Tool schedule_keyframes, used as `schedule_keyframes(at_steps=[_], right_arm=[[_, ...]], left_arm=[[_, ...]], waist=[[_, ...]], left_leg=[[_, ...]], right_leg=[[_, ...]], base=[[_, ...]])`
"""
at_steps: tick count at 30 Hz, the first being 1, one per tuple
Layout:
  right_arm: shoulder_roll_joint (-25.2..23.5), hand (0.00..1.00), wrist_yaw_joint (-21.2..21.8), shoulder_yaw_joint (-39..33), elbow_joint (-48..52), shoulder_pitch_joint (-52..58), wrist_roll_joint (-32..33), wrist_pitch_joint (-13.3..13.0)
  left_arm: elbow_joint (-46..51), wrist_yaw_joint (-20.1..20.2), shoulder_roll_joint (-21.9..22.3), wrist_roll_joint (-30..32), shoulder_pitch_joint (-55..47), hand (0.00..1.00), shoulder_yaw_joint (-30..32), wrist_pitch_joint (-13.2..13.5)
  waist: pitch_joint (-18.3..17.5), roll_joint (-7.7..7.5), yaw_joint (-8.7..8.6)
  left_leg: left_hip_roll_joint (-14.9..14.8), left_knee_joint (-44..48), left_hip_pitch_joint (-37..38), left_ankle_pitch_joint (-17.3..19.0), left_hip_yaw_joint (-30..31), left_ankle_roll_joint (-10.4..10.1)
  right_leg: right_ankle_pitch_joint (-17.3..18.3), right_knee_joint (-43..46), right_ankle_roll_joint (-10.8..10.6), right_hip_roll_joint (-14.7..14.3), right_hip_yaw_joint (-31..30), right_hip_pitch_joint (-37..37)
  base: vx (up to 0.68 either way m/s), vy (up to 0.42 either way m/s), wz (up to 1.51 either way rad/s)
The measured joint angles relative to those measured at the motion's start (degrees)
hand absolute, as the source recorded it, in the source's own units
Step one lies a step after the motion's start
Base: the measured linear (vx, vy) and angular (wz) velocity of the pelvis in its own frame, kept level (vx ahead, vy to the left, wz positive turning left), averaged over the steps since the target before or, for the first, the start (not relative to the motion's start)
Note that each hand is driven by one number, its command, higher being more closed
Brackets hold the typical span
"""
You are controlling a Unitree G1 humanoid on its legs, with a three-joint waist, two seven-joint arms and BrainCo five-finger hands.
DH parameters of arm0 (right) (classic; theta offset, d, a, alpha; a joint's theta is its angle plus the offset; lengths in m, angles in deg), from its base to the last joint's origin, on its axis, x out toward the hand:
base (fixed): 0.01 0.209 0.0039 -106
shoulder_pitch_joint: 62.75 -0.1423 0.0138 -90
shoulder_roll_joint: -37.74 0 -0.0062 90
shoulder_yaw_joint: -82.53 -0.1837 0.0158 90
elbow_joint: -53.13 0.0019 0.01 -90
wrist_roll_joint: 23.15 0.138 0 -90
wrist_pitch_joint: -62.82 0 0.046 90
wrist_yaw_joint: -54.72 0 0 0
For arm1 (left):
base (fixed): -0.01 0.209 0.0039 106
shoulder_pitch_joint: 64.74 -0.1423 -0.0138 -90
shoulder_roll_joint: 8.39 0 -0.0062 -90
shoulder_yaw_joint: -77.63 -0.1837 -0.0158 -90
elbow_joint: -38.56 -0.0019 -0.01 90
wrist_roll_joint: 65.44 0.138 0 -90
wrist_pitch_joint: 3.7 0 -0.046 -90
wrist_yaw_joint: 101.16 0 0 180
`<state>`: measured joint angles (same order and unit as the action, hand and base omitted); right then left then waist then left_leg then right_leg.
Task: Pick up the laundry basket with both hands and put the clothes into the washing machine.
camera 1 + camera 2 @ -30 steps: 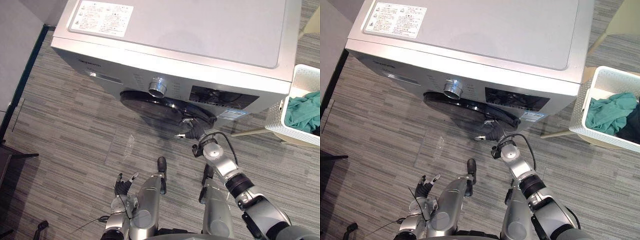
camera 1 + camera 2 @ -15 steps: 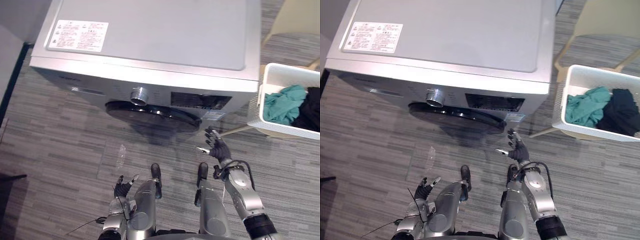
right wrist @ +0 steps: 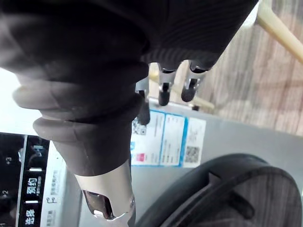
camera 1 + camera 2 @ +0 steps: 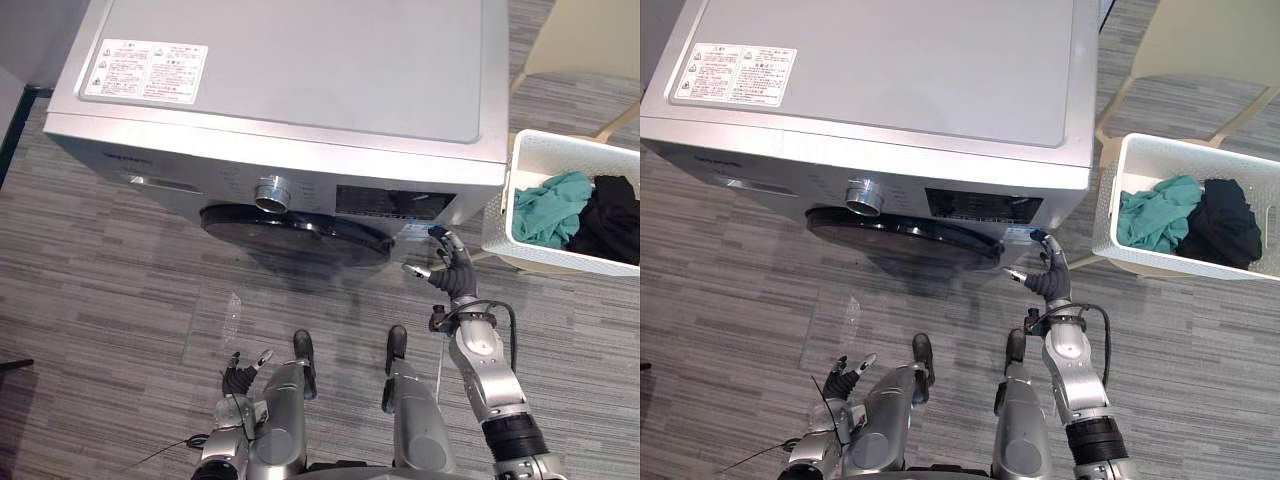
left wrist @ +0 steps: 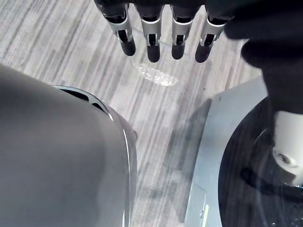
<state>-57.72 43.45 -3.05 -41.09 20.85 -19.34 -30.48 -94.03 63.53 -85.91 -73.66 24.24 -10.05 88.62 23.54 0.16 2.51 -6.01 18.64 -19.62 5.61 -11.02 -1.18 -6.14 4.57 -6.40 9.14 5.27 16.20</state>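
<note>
The silver washing machine (image 4: 300,80) stands ahead, and its dark round door (image 4: 295,230) looks shut. To its right a white laundry basket (image 4: 527,165) holds a teal cloth (image 4: 550,205) and a black cloth (image 4: 615,215). My right hand (image 4: 452,268) is raised by the machine's front right corner, between the door and the basket. It is open, with fingers (image 3: 163,92) spread and holding nothing. My left hand (image 4: 243,375) hangs low at my left side, and its fingers (image 5: 151,38) are straight over the carpet.
The basket rests on a pale beige chair (image 4: 580,50) whose legs reach the floor beside the machine. A small shiny clear patch (image 4: 225,310) lies on the grey striped carpet in front of the door. A dark baseboard (image 4: 10,110) runs at the far left.
The view has swung right, bringing the whole basket in. My right hand left the door's right edge and rose toward the machine's front right corner, fingers spread. The left hand stayed put.
</note>
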Motion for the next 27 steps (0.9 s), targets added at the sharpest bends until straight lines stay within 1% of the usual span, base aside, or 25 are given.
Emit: schedule_keyframes(at_steps=[5,9,10,11,13,14,15,17,18,22,24,27], right_arm=[[-0.7,0.00,0.1,3.7,0.0,-0.4,0.0,0.3],[-2.0,0.00,0.3,6.8,-1.7,-1.3,0.0,1.1],[-2.3,0.00,0.2,7.3,-3.5,-2.6,0.0,1.2],[-2.3,0.00,0.2,7.4,-4.5,-3.7,0.0,1.4],[-1.9,0.00,-0.3,7.1,-8.7,-9.2,0.0,1.8],[-1.0,0.00,-0.6,7.3,-10.4,-12.6,-0.3,2.1],[-0.4,0.00,-0.6,7.7,-11.1,-13.6,-0.6,2.9],[0.9,0.00,-1.2,8.0,-12.4,-15.5,-1.7,3.5],[1.3,0.00,-1.2,8.5,-12.4,-16.0,-1.7,3.7],[1.3,0.00,-0.8,10.3,-14.5,-19.3,-1.6,3.8],[2.4,0.00,-0.6,11.5,-14.9,-20.3,-1.6,3.8],[2.5,0.00,-0.8,12.4,-17.6,-23.3,-1.6,3.8]], left_arm=[[0.0,-1.1,0.2,-0.1,0.0,0.00,0.6,0.1],[0.3,-1.4,0.6,-0.1,0.0,0.00,0.6,0.1],[0.5,-1.4,0.6,-0.1,0.0,0.00,0.6,0.2],[0.6,-1.4,0.7,-0.1,0.0,0.00,0.6,0.2],[1.4,-1.4,1.1,-0.1,-0.3,0.00,0.6,0.2],[1.9,-1.5,1.1,-0.1,-0.3,0.00,0.6,0.5],[2.2,-1.5,1.1,-0.1,-0.3,0.00,0.5,0.5],[2.8,-1.5,1.1,-0.1,-0.2,0.00,0.5,0.8],[2.9,-1.6,1.1,-0.1,-0.2,0.00,0.5,0.8],[4.7,-2.2,1.1,-0.2,-0.3,0.00,0.6,0.9],[5.0,-2.3,1.0,-0.2,-0.2,0.00,0.6,1.2],[5.7,-2.3,1.1,-0.3,-0.2,0.00,0.6,1.6]], waist=[[0.0,0.00,0.03],[0.0,0.01,0.74],[0.0,0.01,1.47],[0.0,0.01,1.64],[0.2,-0.11,1.64],[0.7,-0.26,1.83],[0.8,-0.35,1.97],[1.1,-0.39,3.04],[1.4,-0.35,3.02],[3.0,-0.50,3.15],[3.1,-0.51,3.16],[3.5,-0.43,3.35]], left_leg=[[0.1,-0.5,-0.5,-0.2,1.3,-0.2],[0.3,-0.8,-0.6,-0.6,2.5,-0.2],[0.5,-1.1,-0.6,-0.8,2.8,-0.2],[0.7,-1.4,-0.6,-1.0,3.0,-0.2],[1.4,-2.9,-0.6,-2.1,3.6,0.0],[1.5,-3.0,-0.7,-2.3,3.7,0.0],[1.6,-3.0,-0.7,-2.3,3.8,0.0],[1.7,-3.5,-1.2,-2.7,4.0,-0.2],[1.9,-3.8,-1.2,-2.9,4.2,-0.3],[1.8,-3.8,-1.9,-3.3,5.1,-0.4],[1.7,-3.6,-2.3,-3.3,5.1,-0.4],[1.3,-3.5,-3.4,-3.5,5.1,-0.6]], right_leg=[[0.1,0.3,0.0,0.1,1.2,-0.1],[0.3,0.4,0.1,0.3,2.5,-0.5],[0.4,0.4,0.1,0.4,2.8,-0.6],[0.4,0.4,0.1,0.5,3.0,-0.6],[0.4,0.4,0.1,1.1,3.9,-0.5],[0.4,0.5,0.1,1.2,4.0,-0.5],[0.4,0.5,0.1,1.2,4.0,-0.5],[0.4,0.6,0.1,1.3,4.2,0.1],[0.4,0.5,0.1,1.4,4.3,0.1],[0.3,0.4,0.2,1.3,5.3,0.3],[0.3,0.3,0.5,1.2,5.3,0.5],[0.3,0.2,0.8,0.8,5.3,1.6]], base=[[-0.02,0.004,0.12],[0.00,0.009,0.15],[0.00,0.013,0.18],[0.00,0.015,0.24],[0.00,0.019,0.23],[-0.01,0.016,0.09],[-0.01,0.011,0.07],[-0.01,0.004,0.06],[0.00,-0.002,0.10],[0.00,-0.007,0.11],[0.00,0.000,0.00],[-0.04,-0.025,-0.03]])
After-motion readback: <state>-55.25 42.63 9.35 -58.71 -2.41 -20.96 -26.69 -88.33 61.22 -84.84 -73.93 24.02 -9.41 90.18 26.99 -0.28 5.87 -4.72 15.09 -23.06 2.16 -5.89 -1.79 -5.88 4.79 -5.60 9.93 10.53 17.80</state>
